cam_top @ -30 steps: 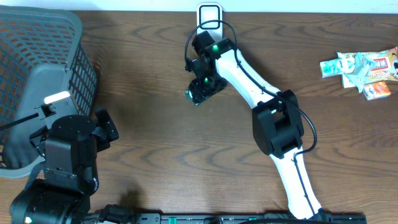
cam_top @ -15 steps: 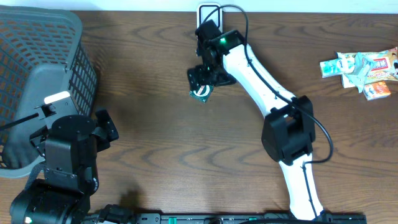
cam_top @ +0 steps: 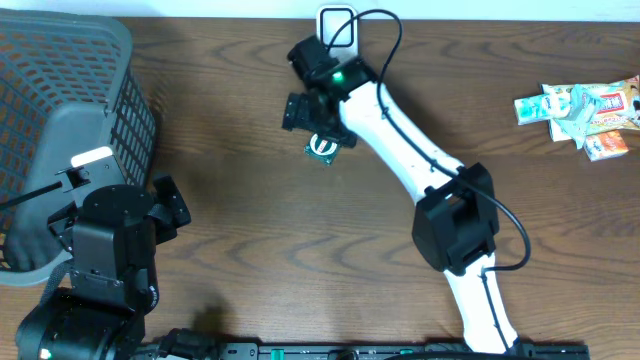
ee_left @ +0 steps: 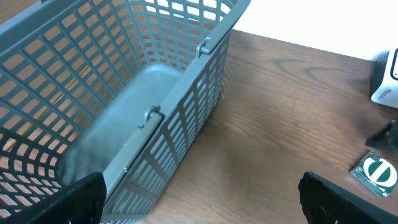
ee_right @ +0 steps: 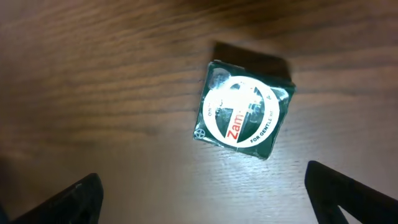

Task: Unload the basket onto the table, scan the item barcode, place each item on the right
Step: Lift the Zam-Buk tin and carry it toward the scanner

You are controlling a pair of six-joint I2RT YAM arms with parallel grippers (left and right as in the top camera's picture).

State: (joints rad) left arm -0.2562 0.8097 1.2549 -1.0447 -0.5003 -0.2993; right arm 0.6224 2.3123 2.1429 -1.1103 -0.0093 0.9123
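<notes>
The item is a small dark green square packet (ee_right: 242, 112) with a white round label. It lies flat on the wooden table (cam_top: 322, 147) and shows at the right edge of the left wrist view (ee_left: 375, 173). No barcode is visible on its upper face. My right gripper (ee_right: 205, 199) hangs open just beside and above it, holding nothing, and is seen from overhead (cam_top: 303, 108) to the packet's upper left. My left gripper (ee_left: 202, 202) stands open and empty at the near left (cam_top: 170, 205), next to the basket.
A grey plastic basket (cam_top: 60, 110) fills the left side of the table (ee_left: 124, 93). A white scanner-like device (cam_top: 337, 22) stands at the back edge behind the packet (ee_left: 385, 81). Several snack packets (cam_top: 580, 108) lie at the far right.
My right gripper opened and let go of the green packet, which now rests on the table. The gripper then swung a little left. The left arm has not moved.
</notes>
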